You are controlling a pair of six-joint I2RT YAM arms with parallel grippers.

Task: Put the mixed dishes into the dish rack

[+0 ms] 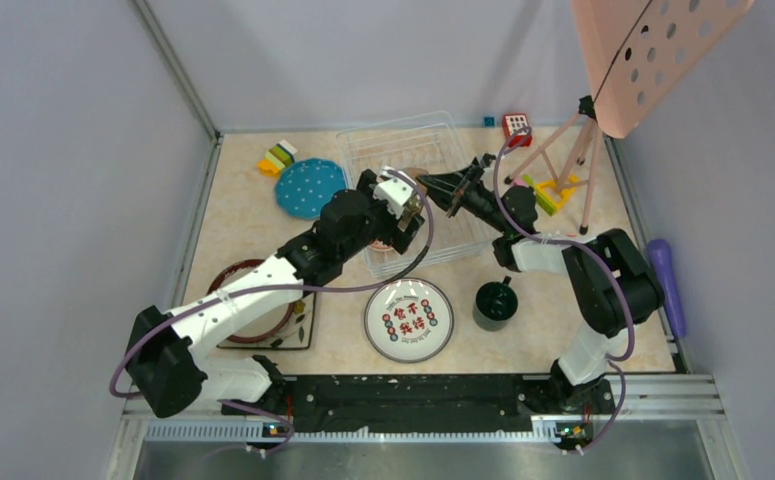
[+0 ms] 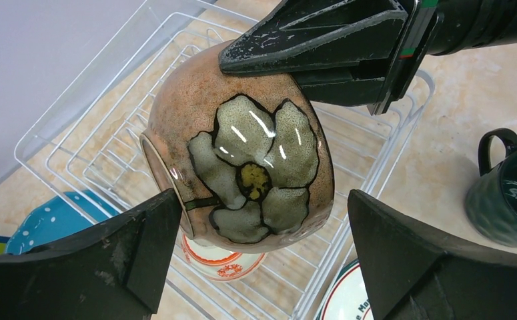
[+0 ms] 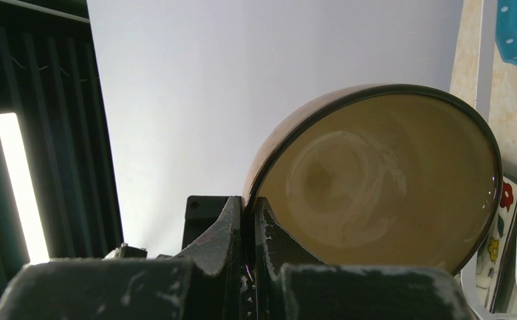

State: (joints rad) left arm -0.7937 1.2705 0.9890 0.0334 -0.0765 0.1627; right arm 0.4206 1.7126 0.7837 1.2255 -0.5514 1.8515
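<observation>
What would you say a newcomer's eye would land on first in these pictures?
The brown bowl with its pale flower, tipped on its side over the dish rack, pinched at the rim by the right gripper. The left gripper gapes open on either side of it.

1. Brown bowl [image 2: 242, 153] hangs on its side over the dish rack's [image 1: 408, 150] near half, rim pinched by the right tool [image 3: 250, 207]. It bars entry from above.
2. Left tool [image 2: 262, 220] is spread wide astride the bowl. There is a slim gap at the base-side finger; the rim side is too close to judge.
3. Orange-white bowl [image 2: 219, 263] sits in the rack directly beneath.
4. The rack's far wires are bare.
5. Blue white-dotted plate [image 1: 309, 187] lies just left of the rack. Dark green mug [image 1: 494, 303] and tripod legs [image 1: 568, 165] crowd the desk [image 1: 253, 225] to its right.
</observation>
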